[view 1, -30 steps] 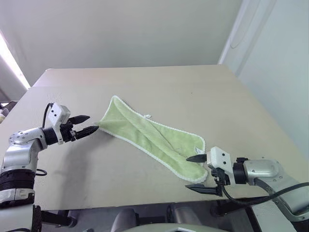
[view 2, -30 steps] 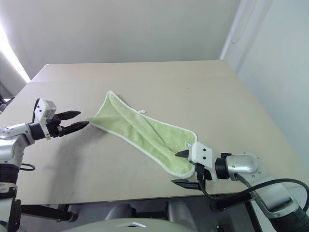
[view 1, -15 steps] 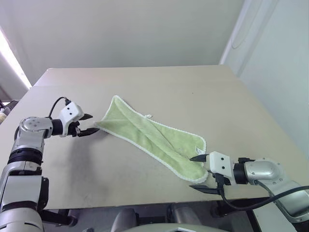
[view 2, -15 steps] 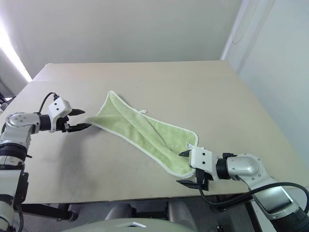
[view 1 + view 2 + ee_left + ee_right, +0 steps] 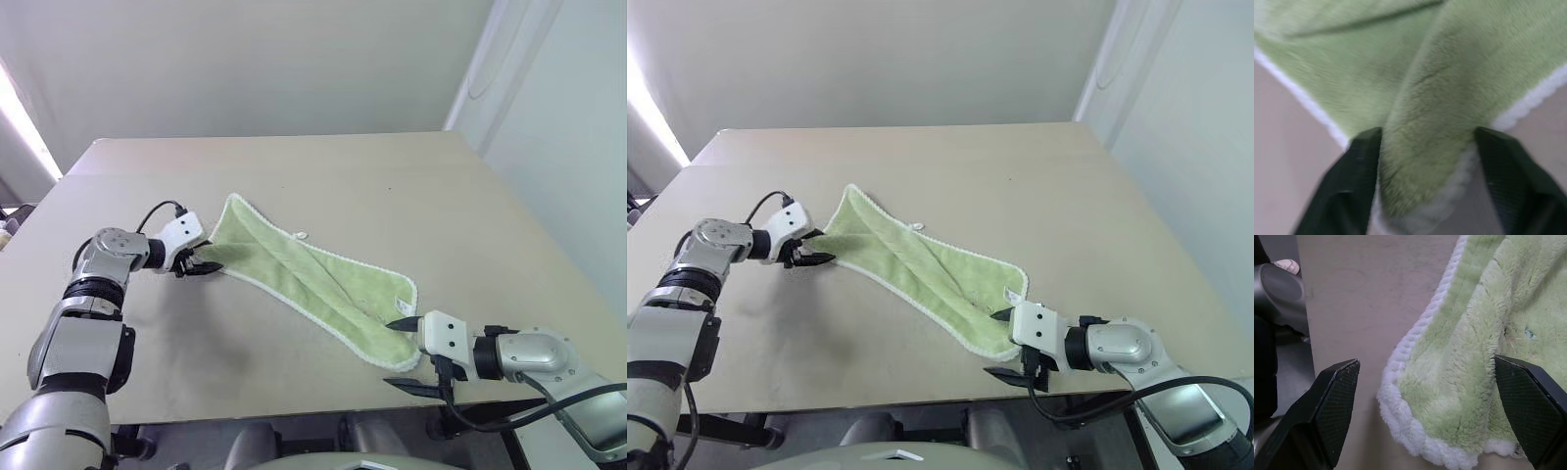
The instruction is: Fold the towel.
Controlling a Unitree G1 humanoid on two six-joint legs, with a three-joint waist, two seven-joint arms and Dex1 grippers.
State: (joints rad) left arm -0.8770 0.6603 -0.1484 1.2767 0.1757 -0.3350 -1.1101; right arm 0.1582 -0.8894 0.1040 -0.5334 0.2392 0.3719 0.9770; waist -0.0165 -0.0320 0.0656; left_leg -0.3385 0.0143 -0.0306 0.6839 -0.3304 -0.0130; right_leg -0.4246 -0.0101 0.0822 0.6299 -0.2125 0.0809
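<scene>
While the right gripper (image 5: 404, 354) stands spread wide at the near corner of the towel (image 5: 313, 279), one finger sits over the cloth and the other over the bare tabletop. Diagonal on the tabletop lies the light green towel, loosely doubled. At its far left corner, the left gripper (image 5: 819, 249) straddles the fold, half spread.

Towel (image 5: 309, 279) on table (image 5: 411, 186), diagonal upper left to lower right; L gripper (image 5: 203, 258) at upper-left end, R gripper (image 5: 405, 354) at lower-right end.
</scene>
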